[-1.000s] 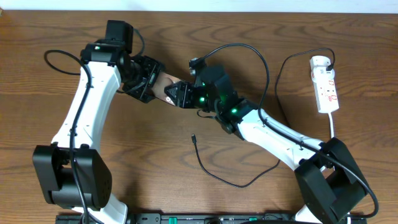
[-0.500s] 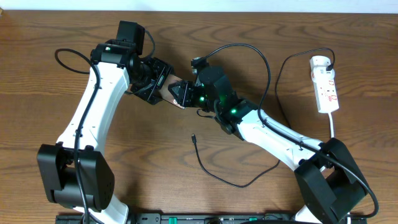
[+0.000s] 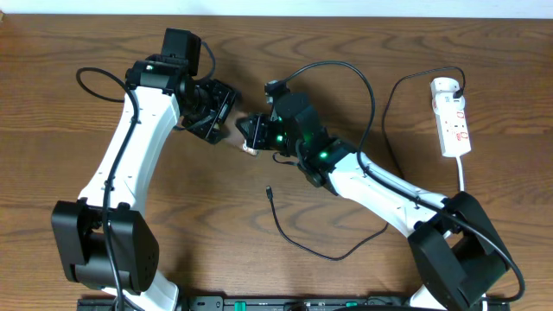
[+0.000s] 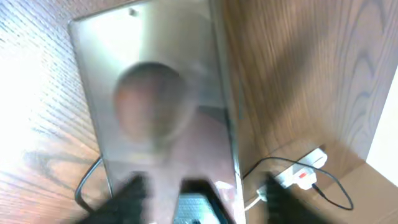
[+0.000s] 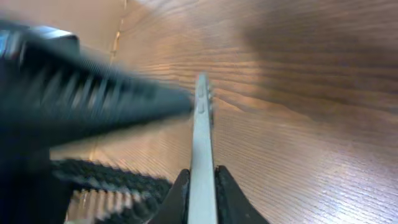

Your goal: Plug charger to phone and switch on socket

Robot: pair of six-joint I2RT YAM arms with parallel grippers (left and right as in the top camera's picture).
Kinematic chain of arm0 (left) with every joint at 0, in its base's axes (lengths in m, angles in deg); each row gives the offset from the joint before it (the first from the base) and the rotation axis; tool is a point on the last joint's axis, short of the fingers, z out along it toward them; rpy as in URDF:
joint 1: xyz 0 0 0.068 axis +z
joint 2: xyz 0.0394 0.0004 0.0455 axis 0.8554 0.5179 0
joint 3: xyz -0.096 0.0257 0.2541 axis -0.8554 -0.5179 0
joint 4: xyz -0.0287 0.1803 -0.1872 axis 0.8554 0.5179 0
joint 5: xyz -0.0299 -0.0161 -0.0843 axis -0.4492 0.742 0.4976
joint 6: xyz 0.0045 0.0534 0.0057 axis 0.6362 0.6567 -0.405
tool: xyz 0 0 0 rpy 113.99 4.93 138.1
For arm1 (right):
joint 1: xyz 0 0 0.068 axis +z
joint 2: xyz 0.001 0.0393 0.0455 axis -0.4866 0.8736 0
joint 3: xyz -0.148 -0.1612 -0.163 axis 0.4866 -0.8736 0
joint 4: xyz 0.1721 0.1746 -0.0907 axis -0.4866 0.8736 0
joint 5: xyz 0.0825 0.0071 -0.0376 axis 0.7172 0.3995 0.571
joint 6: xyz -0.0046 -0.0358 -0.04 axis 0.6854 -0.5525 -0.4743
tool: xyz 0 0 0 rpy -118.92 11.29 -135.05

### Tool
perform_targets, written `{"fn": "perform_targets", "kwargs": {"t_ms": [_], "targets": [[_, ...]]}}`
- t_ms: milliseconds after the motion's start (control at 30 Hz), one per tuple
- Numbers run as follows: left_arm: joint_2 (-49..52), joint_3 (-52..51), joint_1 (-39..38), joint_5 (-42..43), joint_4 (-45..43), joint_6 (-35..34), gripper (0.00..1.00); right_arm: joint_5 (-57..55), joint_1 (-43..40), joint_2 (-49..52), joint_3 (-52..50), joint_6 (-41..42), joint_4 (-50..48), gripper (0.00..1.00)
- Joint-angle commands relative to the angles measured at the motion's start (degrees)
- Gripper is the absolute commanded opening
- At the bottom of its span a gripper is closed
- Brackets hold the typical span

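Phone (image 5: 202, 130) stands edge-on, pinched by right claw (image 5: 203, 185).

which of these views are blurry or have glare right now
overhead: sharp, evenly lit. left wrist: soft overall, the phone shows a round hazy reflection, the table washes out white at left. right wrist: the phone's thin edge is fairly crisp, a dark shape at left is motion-smeared.

The surface (image 3: 216, 259) is warm brown with darker wood grain, the phone (image 4: 155, 93) glossy grey-brown, the socket (image 3: 453, 121) white with red markings, and the charger (image 3: 298, 244) plain black.
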Motion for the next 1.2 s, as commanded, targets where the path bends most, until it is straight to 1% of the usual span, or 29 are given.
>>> {"fn": "perform_targets", "kwargs": {"t_ms": [0, 67, 267, 333, 433, 500, 533, 567, 600, 633, 700, 733, 867, 1000, 1167], "targets": [[-1.14, -0.04, -0.26, 0.79, 0.17, 0.13, 0.07, -1.01, 0.42, 0.44, 0.94, -0.35, -0.90, 0.05], [-1.14, -0.04, -0.26, 0.79, 0.17, 0.15, 0.07, -1.03, 0.39, 0.44, 0.94, -0.35, -0.90, 0.01], [-1.14, -0.04, 0.02, 0.76, 0.13, 0.22, 0.07, -1.05, -0.35, 0.44, 0.94, -0.39, -0.81, 0.01], [-1.16, -0.04, 0.46, 0.79, 0.15, 1.27, 0.07, -1.05, -1.11, 0.44, 0.94, -0.39, -0.72, 0.01], [-1.16, -0.04, 1.40, 0.83, 0.17, 5.53, 0.08, -0.98, -3.28, 0.42, 0.94, -0.35, -0.28, 0.01], [-1.16, -0.04, 2.08, 1.46, 0.17, 10.84, 0.07, -0.92, -5.25, 0.42, 0.94, 1.16, 0.07, 0.01], [-1.16, -0.04, 2.54, 2.34, 0.15, 15.08, 0.09, 0.33, -7.04, 0.42, 0.94, 2.86, 0.00, 0.01], [-1.16, -0.04, 2.73, 3.10, 0.13, 17.53, 0.14, 1.05, -8.11, 0.42, 0.94, 4.11, -0.13, 0.01], [-1.16, -0.04, 2.93, 4.13, -0.13, 20.26, 0.17, 1.88, -9.16, 0.42, 0.94, 5.44, -0.48, 0.01], [-1.16, -0.04, 3.04, 5.18, -0.79, 23.15, 0.27, 2.80, -9.94, 0.42, 0.94, 6.62, -0.98, 0.01], [-1.16, -0.04, 3.02, 7.10, -2.45, 27.19, 0.39, 4.85, -11.41, 0.42, 0.94, 10.23, -2.60, 0.01], [-1.16, -0.02, 3.02, 7.96, -3.23, 28.04, 0.45, 5.75, -12.00, 0.42, 0.94, 11.91, -3.78, 0.01], [-1.16, -0.04, 3.06, 11.98, -8.63, 28.55, 0.59, 8.22, -14.29, 0.42, 0.94, 19.34, -11.23, 0.01], [-1.16, -0.04, 3.98, 18.27, -14.64, 28.15, 0.64, 9.01, -17.16, 0.42, 0.94, 25.51, -16.33, 0.01], [-1.16, -0.04, 6.40, 22.34, -21.20, 22.77, 0.64, 10.86, -20.09, 0.42, 0.94, 32.48, -21.68, 0.01]]}}
